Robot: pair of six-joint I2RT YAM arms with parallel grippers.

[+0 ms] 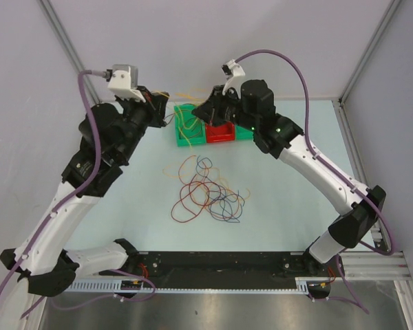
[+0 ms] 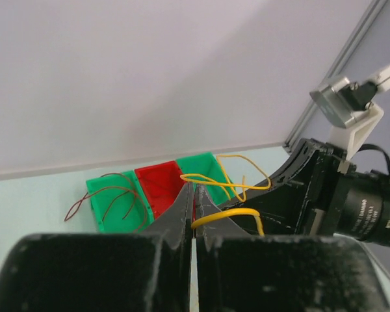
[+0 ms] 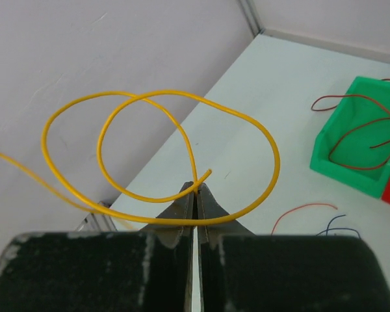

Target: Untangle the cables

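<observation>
on the middle of the table the tangled cables sprawl in a heap wider than deep. above the green and red bins, the left gripper and right gripper each pinch fully closed on one yellow cable, looping sideways between them.

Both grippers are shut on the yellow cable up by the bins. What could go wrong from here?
1. The yellow cable crosses itself in a loop just ahead of the right gripper. Pulling it away from the left gripper could cinch that loop into a knot.
2. Its free end seems to stick out only slightly past the right grip, so it may slip out under tension.
</observation>
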